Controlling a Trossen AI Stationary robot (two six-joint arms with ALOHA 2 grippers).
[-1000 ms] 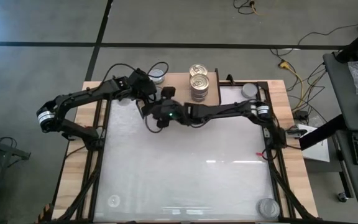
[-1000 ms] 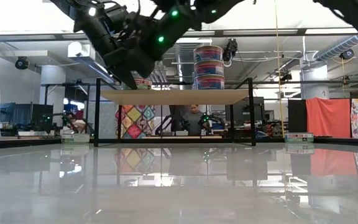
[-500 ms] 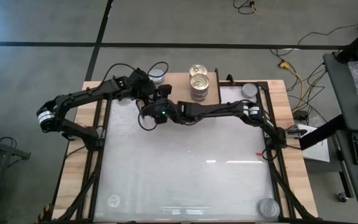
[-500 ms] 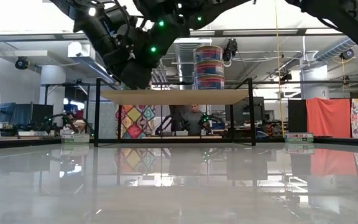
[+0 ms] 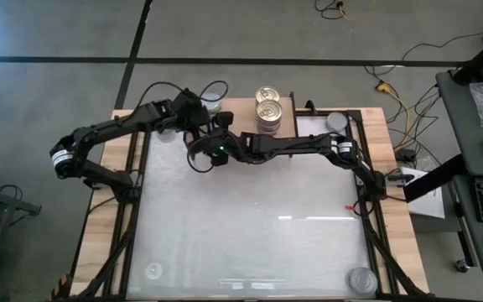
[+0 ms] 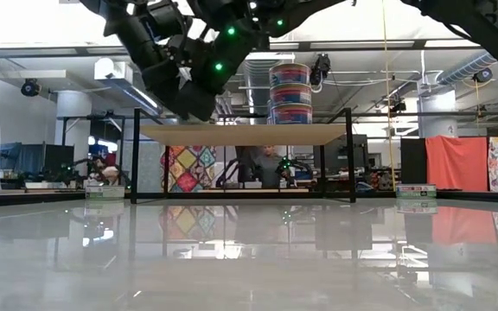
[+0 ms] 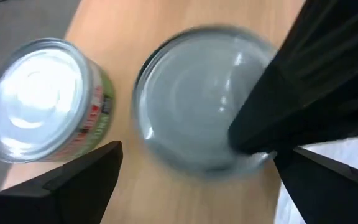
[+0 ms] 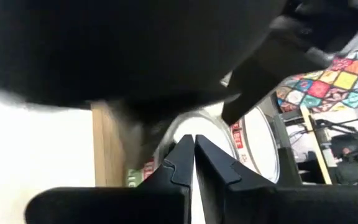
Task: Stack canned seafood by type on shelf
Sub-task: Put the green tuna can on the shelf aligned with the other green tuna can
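The left gripper [image 5: 201, 124] hangs over the left end of the shelf [image 5: 240, 106] with its fingers [image 7: 79, 183] spread wide, straddling a silver-lidded tin [image 7: 204, 102] directly below and between them — the step in hand looks like backing away from that tin. A second silver-lidded tin [image 7: 45, 102] with a green and red label stands just beside it, outside one finger. The next move calls for drawing the open gripper up and away to the left, without nudging the tin or its neighbour.

The right gripper [image 8: 194, 163] sits pressed in close to the left one, fingers together and holding nothing; part of that arm appears to cross the left wrist view over the tin's far edge, so it may crowd the way out — the left gripper probably needs to back away first.

Well off to the left gripper's side, the gold-lidded tins [image 5: 267, 108] already stand stacked on the shelf. Loose silver tins [image 5: 336, 122] [image 5: 360, 278] wait on the tabletop [image 5: 250, 218].
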